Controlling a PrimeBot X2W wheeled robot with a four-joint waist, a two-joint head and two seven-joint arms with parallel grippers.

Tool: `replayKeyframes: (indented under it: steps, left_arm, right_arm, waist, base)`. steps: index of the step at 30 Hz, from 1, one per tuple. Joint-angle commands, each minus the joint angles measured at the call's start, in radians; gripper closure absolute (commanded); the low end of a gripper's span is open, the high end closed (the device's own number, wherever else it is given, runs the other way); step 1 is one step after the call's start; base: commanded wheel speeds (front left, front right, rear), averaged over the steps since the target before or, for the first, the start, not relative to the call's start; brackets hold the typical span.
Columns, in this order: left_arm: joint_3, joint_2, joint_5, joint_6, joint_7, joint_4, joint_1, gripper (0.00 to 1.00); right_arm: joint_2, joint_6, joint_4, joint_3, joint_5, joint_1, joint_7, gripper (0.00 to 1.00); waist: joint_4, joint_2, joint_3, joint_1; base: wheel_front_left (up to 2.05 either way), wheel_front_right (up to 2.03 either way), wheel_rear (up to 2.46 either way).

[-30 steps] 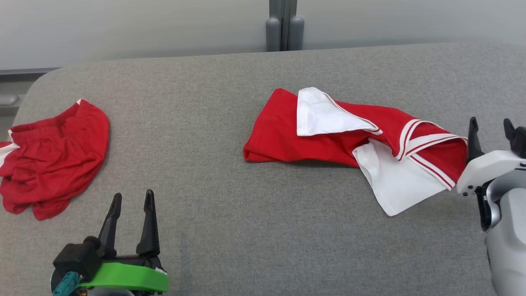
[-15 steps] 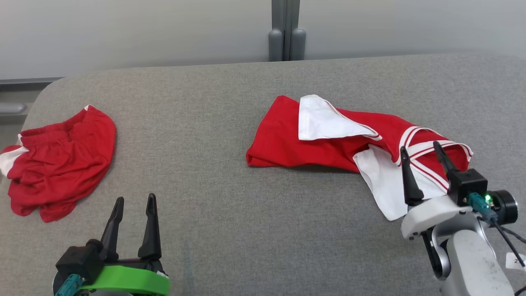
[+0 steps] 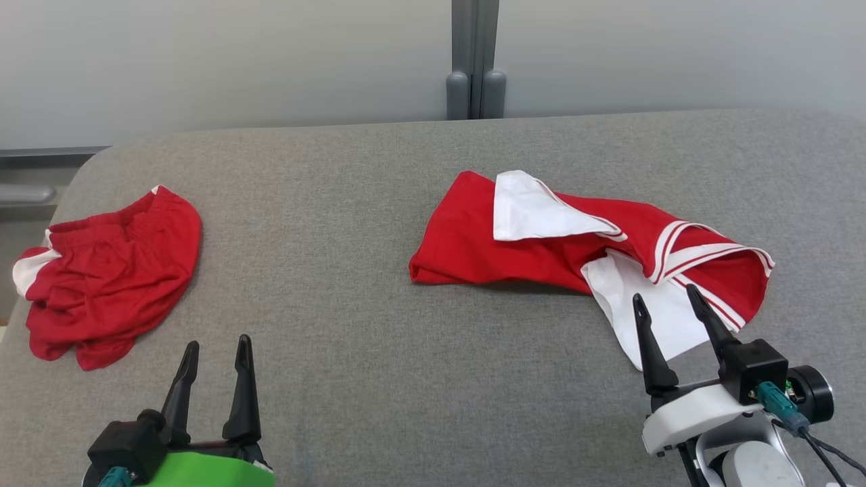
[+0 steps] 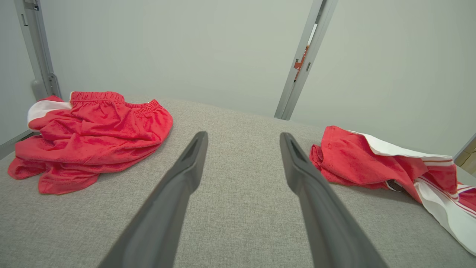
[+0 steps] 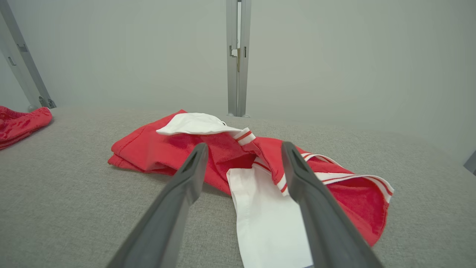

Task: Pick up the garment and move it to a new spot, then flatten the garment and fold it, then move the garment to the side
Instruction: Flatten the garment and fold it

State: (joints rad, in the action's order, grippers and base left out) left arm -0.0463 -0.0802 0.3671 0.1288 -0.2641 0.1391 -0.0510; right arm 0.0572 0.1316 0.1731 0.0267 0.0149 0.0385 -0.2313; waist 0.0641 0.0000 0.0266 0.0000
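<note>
We see a grey fabric-covered table (image 3: pixel 352 325) with a rounded far-left corner. It is set against a pale wall (image 3: pixel 203 61), where a grey metal post (image 3: pixel 475 74) rises behind the far edge. Right of the middle of the table lies the red-and-white garment (image 3: pixel 534 250), a soft red cloth piece with white panels and red-striped white trim. It is loosely bunched, not flat. One white flap is turned over onto the red cloth at its far side. A second white panel spills toward the near edge at its right, and the striped hem forms an open loop at the right end. Its left part is a plain red fold resting on the table.

The right end effector (image 3: pixel 664 293) sits at the lower right in the head view, its two long dark fingers spread apart and holding nothing. Their tips overlap the near edge of the white panel in that view. In the right wrist view the fingers (image 5: pixel 174 208) point at the garment with the white panel between them, but they do not touch the cloth.

The left end effector (image 3: pixel 218 340) is at the lower left, fingers likewise apart and empty, over bare table and well apart from the garment. Near the table's left edge lie crumpled red shorts (image 3: pixel 115 277) with an elastic waistband and a white patch. They are well apart from the red-and-white garment and lie beyond the left end effector, to its left.
</note>
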Motion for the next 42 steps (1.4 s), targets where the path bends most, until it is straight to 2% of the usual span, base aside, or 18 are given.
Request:
replayKeyframes:
  steps: [1, 8, 15, 21, 22, 23, 24, 33, 41, 42]
  left_arm:
    - [0.002, -0.004, -0.006, 0.002, -0.001, -0.003, -0.011, 0.00]
    - [-0.006, 0.001, -0.010, 0.002, 0.000, -0.013, 0.023, 0.00]
    - [-0.017, -0.002, -0.009, 0.002, -0.001, -0.013, 0.057, 0.00]
    - [-0.025, -0.004, -0.003, 0.002, 0.000, -0.009, 0.075, 0.00]
    - [-0.026, -0.003, -0.003, 0.002, 0.000, -0.007, 0.076, 0.00]
    - [-0.028, -0.003, -0.003, 0.002, 0.000, -0.006, 0.076, 0.00]
    - [-0.028, -0.002, -0.002, 0.002, -0.001, -0.005, 0.077, 0.00]
    - [-0.031, -0.001, 0.003, 0.003, 0.000, -0.010, 0.088, 0.00]
    - [-0.053, 0.004, 0.009, 0.003, -0.001, -0.007, 0.110, 0.00]
    - [-0.054, 0.005, 0.009, 0.003, -0.001, -0.007, 0.113, 0.00]
  right_arm:
    - [0.000, -0.002, -0.002, 0.001, 0.000, -0.002, 0.016, 0.00]
    - [0.044, -0.002, 0.086, 0.006, -0.045, 0.144, 0.140, 0.00]
    - [0.103, -0.002, 0.300, 0.041, -0.043, 0.357, 0.239, 0.00]
    - [0.145, -0.002, 0.450, 0.100, -0.006, 0.472, 0.268, 0.00]
    - [0.151, -0.002, 0.466, 0.103, 0.002, 0.487, 0.266, 0.03]
    - [0.156, -0.002, 0.477, 0.102, 0.011, 0.499, 0.257, 0.76]
    - [0.160, -0.002, 0.484, 0.097, 0.020, 0.510, 0.242, 1.00]
    - [0.156, -0.002, 0.561, -0.070, 0.119, 0.640, 0.196, 1.00]
    - [0.217, -0.002, 0.679, -0.253, 0.116, 0.819, 0.163, 1.00]
    - [0.230, -0.002, 0.695, -0.271, 0.098, 0.836, 0.149, 0.22]
  waist:
    - [0.000, 0.0000, 0.003, 0.0000]
    - [0.006, 0.0000, 0.042, 0.0000]
    - [0.039, 0.0000, 0.091, 0.0000]
    - [0.079, 0.0000, 0.120, 0.0000]
    - [0.085, 0.0000, 0.123, 0.0000]
    - [0.090, 0.0000, 0.125, 0.0000]
    - [0.094, 0.0000, 0.126, 0.0000]
    - [0.128, 0.0000, 0.149, 0.0000]
    - [0.170, 0.0000, 0.190, 0.0000]
    - [0.175, 0.0000, 0.196, 0.0000]
  base:
    - [0.00, 0.00, 0.00]
    - [0.00, 0.00, 0.00]
    - [0.00, 0.00, 0.00]
    - [0.00, 0.00, 0.00]
    - [0.00, 0.00, 0.00]
    - [0.00, 0.00, 0.00]
    - [0.00, 0.00, 0.00]
    - [0.00, 0.00, 0.00]
    - [0.00, 0.00, 0.00]
    - [0.00, 0.00, 0.00]
